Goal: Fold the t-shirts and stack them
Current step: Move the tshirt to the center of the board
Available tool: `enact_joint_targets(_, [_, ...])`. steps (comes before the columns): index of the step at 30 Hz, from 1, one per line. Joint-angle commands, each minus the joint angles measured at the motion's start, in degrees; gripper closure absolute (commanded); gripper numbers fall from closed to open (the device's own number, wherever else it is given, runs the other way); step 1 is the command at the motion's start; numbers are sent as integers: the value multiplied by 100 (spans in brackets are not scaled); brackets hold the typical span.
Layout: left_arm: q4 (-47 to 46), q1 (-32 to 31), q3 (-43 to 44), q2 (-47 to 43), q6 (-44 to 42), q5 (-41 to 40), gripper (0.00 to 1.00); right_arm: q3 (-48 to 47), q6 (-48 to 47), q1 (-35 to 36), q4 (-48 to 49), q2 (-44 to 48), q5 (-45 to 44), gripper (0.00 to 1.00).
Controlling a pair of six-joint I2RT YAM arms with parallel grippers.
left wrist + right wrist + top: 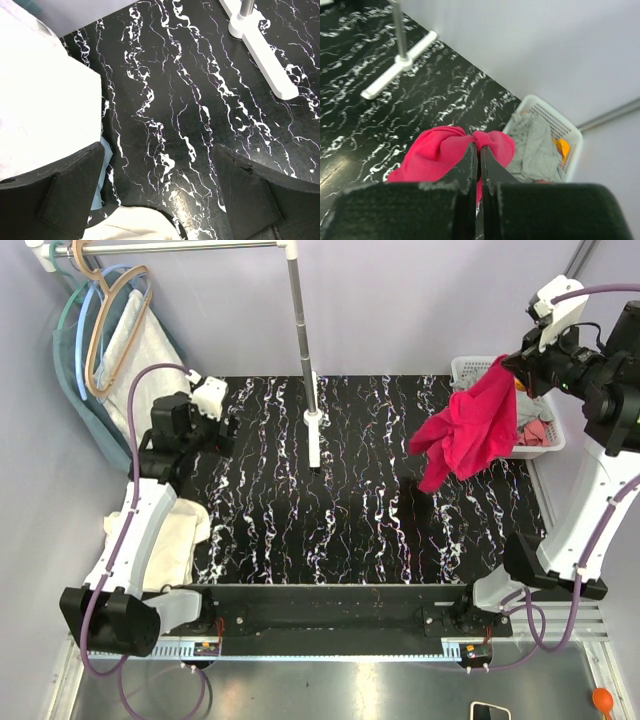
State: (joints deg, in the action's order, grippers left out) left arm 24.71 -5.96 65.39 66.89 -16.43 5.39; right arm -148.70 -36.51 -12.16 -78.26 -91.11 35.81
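Two robot arms rise from the lower edge of the top view, at the near side of the black, white-veined marbled worktop (350, 530). Low on the left, beside the left arm, a cream-white cotton t-shirt (170, 540) lies bunched at the worktop's left edge, and a fold of it shows at the bottom of the left wrist view. Further up that side, the left hand (212, 405) hangs over bare worktop. Its own camera shows the jaws spread wide with nothing between them, only the marbled surface below. At the upper right of the top view, the right hand (513, 365) is raised above the worktop and clamped on a bright crimson red t-shirt (468, 430). The shirt hangs from it in a crumpled bunch over the right part of the surface. In the right wrist view the two fingers (470, 165) are pressed together, with red cloth pinched at their tips. Just behind the hanging shirt, a white slatted plastic basket (470, 368) stands at the far right corner, holding a grey garment (532, 147) and a pink garment (540, 435). To the left of the basket, a white clothes rack (315, 435) has its foot on the worktop's upper middle. At the upper left, hangers (110, 320) carry a pale cloth (140, 340) and a teal-blue garment (95, 420).
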Motion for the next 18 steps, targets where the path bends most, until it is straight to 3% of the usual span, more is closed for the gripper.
enact_joint_targets(1, [-10,-64,-70,-168,78,-12,5,130,-111,284,-207,339,427,100])
enact_joint_targets(6, [-10,-221,-87,-98,183,68,5,569,-163,521,-444,427,497,100])
enact_joint_targets(12, [-10,-529,-43,148,175,-134,4,1957,-418,820,-506,629,146,100])
enact_joint_targets(18, [-19,-705,-8,342,166,-231,4,2916,-295,1751,-261,796,-373,100])
